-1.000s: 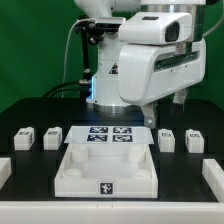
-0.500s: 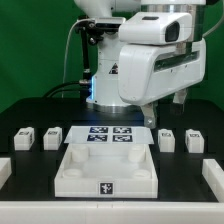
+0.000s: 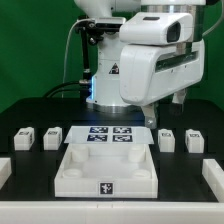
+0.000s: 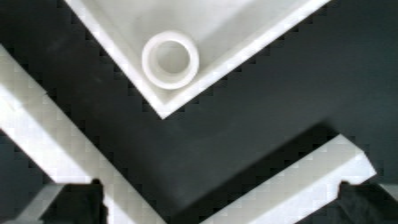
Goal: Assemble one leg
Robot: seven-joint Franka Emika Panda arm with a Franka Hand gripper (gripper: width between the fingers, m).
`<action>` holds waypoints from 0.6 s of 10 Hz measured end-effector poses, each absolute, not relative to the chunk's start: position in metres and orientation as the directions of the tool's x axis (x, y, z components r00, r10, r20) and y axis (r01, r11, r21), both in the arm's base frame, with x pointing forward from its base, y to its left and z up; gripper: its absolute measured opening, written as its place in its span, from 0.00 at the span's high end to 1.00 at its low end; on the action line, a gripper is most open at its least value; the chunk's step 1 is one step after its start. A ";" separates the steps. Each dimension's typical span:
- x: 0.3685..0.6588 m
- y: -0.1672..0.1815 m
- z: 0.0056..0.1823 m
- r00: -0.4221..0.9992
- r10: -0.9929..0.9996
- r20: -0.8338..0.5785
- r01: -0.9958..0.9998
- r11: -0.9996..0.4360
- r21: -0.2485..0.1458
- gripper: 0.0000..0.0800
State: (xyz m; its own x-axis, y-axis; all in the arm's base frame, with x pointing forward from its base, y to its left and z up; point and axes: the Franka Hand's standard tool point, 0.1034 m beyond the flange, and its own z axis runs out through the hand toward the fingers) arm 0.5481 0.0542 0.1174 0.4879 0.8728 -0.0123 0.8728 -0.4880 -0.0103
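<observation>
Your jaws stand wide apart, gripping nothing; the wrist view shows a holed corner of the tray [image 4: 231, 30]. Four blocks [image 3: 167, 138] rest on the bench [image 3: 180, 165], two either side of the marker board [image 3: 108, 135].

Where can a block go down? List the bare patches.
Bare table flanks the tray on both sides, in front of the blocks on the exterior view's left and right. The middle is crowded: marker board, tray, arm overhead.
</observation>
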 end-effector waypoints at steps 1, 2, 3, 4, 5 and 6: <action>0.524 0.041 0.113 0.351 0.936 -0.011 0.936 -0.351 -0.011 0.19; 0.503 0.026 0.105 0.273 0.962 -0.013 0.962 -0.273 -0.020 0.19; 0.488 0.012 0.093 0.147 0.989 -0.005 0.989 -0.147 -0.020 0.19; 0.469 -0.002 0.077 0.064 0.998 0.000 0.997 -0.064 -0.034 0.19; 0.459 -0.011 0.065 -0.020 1.000 0.009 0.998 0.020 -0.052 0.19; 0.456 -0.016 0.050 -0.007 1.000 0.018 0.999 0.008 -0.050 0.19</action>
